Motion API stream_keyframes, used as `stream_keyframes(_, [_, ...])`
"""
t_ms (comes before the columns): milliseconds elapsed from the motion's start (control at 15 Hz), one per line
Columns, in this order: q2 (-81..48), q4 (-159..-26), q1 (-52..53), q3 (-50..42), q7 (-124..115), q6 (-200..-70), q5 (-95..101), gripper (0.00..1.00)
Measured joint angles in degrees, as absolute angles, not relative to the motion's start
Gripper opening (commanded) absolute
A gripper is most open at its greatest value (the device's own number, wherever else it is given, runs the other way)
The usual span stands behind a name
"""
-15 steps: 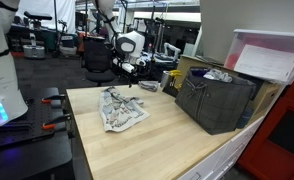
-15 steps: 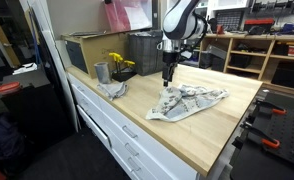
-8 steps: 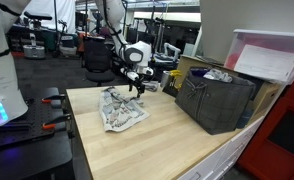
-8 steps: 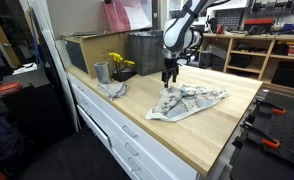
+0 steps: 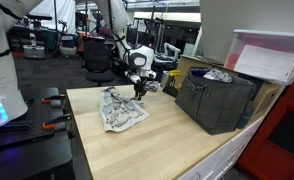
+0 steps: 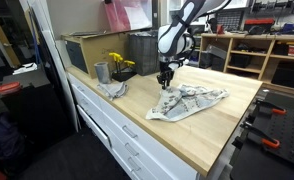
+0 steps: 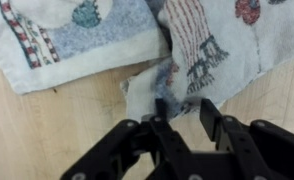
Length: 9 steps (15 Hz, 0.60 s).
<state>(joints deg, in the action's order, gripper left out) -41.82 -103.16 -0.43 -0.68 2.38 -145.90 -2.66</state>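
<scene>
gripper (image 7: 182,105), cloth (image 7: 117,45) fold between closing jaws (wrist cam only)

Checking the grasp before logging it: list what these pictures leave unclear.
Wrist view: whether the jaws grip the cloth; their tips cover the fold.
Both exterior views: the jaws are too small to judge.
In an exterior view: what lies deep in the crate, hidden by its walls.

Cloth (image 7: 87,35): lying rumpled on wooden table (image 7: 57,130).
Gripper (image 7: 184,108): straddling the cloth's bunched edge, grip unclear.
</scene>
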Motion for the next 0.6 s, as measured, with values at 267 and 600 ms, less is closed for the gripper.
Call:
stream_keyframes(267, [-42.02, -102.76, 0.0, -2.57, 0.33, -145.8, -1.77, 0.0])
stream_keyframes(600, [-41.98, -102.01, 0.81, -1.98, -2.06, -145.22, -1.76, 0.0])
